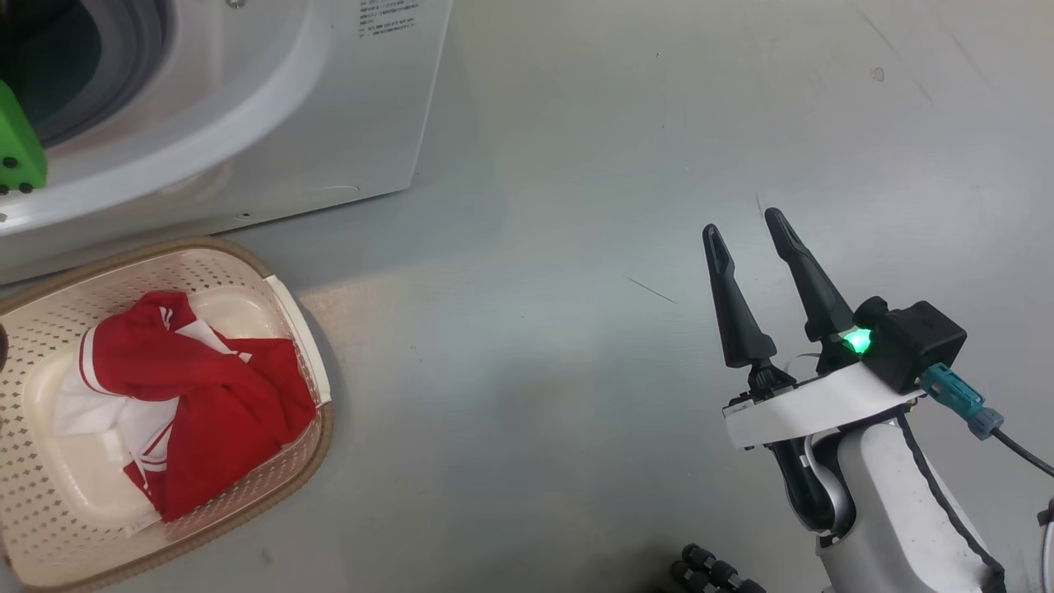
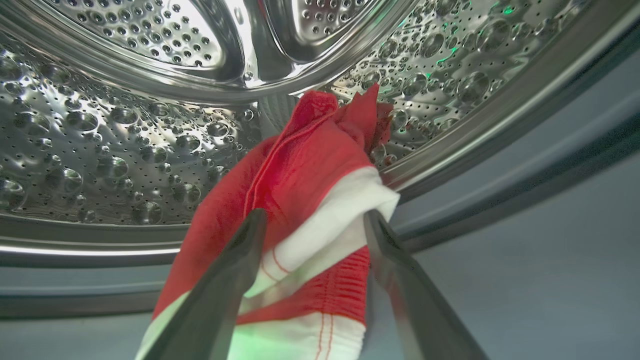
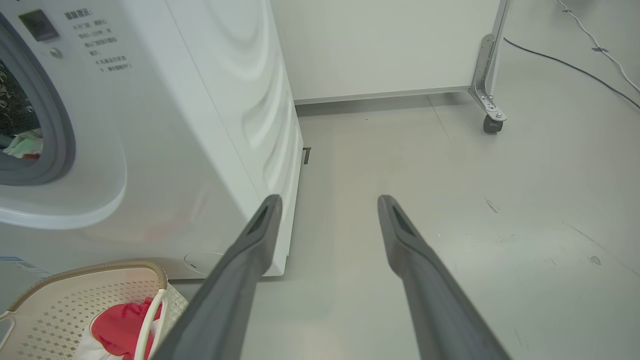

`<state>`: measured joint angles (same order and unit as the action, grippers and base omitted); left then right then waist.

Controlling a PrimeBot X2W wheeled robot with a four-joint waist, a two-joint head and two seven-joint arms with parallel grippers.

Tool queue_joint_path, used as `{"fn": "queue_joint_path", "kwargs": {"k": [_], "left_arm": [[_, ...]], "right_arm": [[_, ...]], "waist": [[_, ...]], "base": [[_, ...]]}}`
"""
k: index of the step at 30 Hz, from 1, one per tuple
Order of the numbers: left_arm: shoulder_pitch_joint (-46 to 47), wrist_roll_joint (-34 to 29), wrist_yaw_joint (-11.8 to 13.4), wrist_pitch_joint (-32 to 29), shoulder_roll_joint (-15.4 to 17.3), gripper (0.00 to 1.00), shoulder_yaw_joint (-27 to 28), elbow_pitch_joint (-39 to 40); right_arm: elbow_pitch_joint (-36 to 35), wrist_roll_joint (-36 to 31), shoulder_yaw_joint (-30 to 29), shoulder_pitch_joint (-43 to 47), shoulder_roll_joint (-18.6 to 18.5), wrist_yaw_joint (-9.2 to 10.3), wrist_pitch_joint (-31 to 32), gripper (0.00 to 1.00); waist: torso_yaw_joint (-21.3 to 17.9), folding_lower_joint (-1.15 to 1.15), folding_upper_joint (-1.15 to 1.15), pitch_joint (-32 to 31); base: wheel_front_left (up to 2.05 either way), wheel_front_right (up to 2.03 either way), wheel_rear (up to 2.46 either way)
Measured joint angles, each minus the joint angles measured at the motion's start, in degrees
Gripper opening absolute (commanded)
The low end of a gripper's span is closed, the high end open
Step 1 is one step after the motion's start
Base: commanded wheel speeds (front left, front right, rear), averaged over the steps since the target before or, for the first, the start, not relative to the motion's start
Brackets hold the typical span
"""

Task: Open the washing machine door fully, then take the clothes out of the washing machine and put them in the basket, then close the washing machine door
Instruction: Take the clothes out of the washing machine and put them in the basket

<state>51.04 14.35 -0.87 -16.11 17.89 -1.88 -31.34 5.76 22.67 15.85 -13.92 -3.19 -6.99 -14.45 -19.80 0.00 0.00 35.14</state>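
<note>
Spread wide, the dark left claw point(image 2: 315, 215) is straddling a red-and-white fabric garment point(image 2: 305, 160) in the steel perforated drum point(image 2: 100, 150), seemingly readying a pinch, while the right claw point(image 1: 742, 222), equally apart, is idling, cream plastic basket point(image 1: 323, 436) well to its left.

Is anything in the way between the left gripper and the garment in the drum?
Nothing visible does. The left gripper is open in the drum mouth, its fingers on either side of the red and white garment, which lies against the wall of the steel drum.
</note>
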Motion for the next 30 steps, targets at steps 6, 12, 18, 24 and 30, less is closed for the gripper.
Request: {"fn": "queue_joint_path", "kwargs": {"k": [6,12,18,24,30], "left_arm": [[2.26,-1.48,0.00,-1.53,0.92,1.00,-0.68,-3.07],[4.41,-2.45,0.01,-2.56,1.24,1.00,-1.40,-6.15],[6.87,-2.45,0.05,-3.96,1.15,1.00,-1.56,-9.03],[8.22,-2.45,0.05,-4.22,0.77,0.00,-1.93,-10.84],[8.77,-2.46,0.05,-2.37,0.32,0.00,-2.01,-12.78]], "right_arm": [[0.01,0.00,0.10,-0.47,0.04,0.00,0.00,1.00],[0.02,0.00,0.43,-1.14,0.12,0.00,0.00,1.00],[0.11,-0.01,0.57,-1.30,0.20,0.00,0.00,1.00],[0.18,-0.01,0.53,-2.04,0.30,0.00,0.00,1.00],[0.34,-0.01,0.22,-2.05,0.33,0.00,0.00,1.00]], "waist": [[-0.25,0.00,0.00,0.72],[-0.42,0.00,0.00,1.21],[-0.52,0.00,0.00,1.50],[-0.52,0.00,0.00,1.55],[-0.15,0.00,0.00,1.38]], "base": [[0.00,0.00,0.00],[0.00,0.00,0.00],[0.00,0.00,0.00],[0.00,0.00,0.00],[0.00,0.00,0.00]]}}
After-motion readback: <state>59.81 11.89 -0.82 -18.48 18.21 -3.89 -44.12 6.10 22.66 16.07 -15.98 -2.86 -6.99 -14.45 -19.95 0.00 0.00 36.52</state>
